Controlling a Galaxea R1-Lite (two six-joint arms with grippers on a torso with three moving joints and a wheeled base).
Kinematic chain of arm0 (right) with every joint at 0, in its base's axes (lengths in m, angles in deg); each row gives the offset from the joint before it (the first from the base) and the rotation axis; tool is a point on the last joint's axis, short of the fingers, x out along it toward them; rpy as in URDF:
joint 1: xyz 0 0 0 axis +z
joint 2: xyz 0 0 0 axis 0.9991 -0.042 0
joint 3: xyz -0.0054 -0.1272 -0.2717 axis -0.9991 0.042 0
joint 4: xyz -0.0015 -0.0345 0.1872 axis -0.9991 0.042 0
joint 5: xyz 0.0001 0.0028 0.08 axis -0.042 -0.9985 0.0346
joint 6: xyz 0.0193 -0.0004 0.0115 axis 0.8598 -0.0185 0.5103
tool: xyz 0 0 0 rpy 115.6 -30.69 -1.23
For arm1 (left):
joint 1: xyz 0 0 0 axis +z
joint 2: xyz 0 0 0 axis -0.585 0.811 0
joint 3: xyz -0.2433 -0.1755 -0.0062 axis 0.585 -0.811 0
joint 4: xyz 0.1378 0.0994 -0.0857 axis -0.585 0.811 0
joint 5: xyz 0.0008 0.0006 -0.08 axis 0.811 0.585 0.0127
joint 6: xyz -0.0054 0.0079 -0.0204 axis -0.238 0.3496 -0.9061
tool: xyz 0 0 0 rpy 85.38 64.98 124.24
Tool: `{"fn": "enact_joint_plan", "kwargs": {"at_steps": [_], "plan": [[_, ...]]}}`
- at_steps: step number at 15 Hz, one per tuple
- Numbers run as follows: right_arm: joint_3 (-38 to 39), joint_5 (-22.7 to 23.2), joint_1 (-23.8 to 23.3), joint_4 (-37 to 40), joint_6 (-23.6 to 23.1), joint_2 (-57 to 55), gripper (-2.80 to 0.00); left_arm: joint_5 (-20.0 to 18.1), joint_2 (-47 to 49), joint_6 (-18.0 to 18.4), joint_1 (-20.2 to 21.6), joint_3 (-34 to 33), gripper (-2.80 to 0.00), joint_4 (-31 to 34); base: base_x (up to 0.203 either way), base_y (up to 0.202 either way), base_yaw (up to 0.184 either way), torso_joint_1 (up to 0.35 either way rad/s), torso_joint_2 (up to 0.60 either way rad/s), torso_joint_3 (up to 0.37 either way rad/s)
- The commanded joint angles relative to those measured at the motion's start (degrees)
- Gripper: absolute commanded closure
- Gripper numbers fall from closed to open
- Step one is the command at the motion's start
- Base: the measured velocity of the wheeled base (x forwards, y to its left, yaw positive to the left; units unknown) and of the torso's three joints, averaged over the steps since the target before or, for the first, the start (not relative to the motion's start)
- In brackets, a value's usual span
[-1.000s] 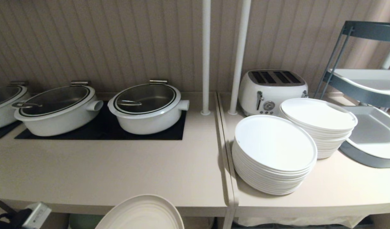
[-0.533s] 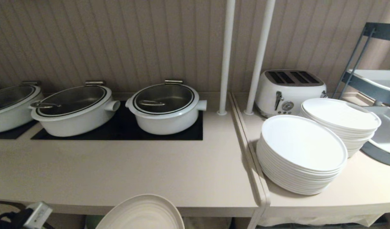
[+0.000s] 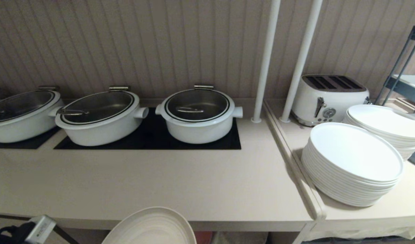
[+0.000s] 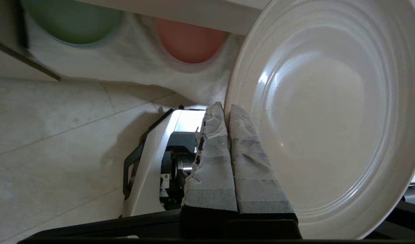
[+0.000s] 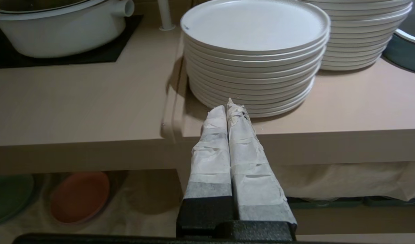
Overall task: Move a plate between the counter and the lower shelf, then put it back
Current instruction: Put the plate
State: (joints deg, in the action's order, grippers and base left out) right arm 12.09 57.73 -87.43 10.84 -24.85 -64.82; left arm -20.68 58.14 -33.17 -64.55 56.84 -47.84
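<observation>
Below the near edge of the long beige counter [image 3: 153,183], the left gripper [image 4: 227,112] clamps the rim of the small cream plate [image 4: 329,112], held tilted; the right gripper [image 5: 227,108] stays parked, fingers together.

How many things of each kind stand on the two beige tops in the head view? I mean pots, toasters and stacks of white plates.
Pots: 4
Toaster: 1
Stacks of white plates: 2
Total: 7
</observation>
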Motion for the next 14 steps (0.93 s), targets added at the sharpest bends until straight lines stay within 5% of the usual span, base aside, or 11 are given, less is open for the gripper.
{"fn": "enact_joint_plan", "kwargs": {"at_steps": [1,10,14], "plan": [[0.01,-0.02,0.02,0.01,0.03,-0.07,0.00,0.06,-0.01,-0.14,0.01,0.00,0.00,-0.08,0.000,0.197,-0.001,0.003,0.00,0.002],[0.01,-0.02,0.02,0.01,0.03,-0.07,0.00,0.06,-0.01,-0.14,0.01,0.09,0.00,-0.08,0.000,0.191,-0.001,0.001,0.00,0.004],[0.01,-0.02,0.02,0.01,0.03,-0.07,0.00,0.06,-0.10,-0.14,0.01,0.09,0.00,-0.08,0.000,0.040,0.000,0.002,0.00,0.001]]}}
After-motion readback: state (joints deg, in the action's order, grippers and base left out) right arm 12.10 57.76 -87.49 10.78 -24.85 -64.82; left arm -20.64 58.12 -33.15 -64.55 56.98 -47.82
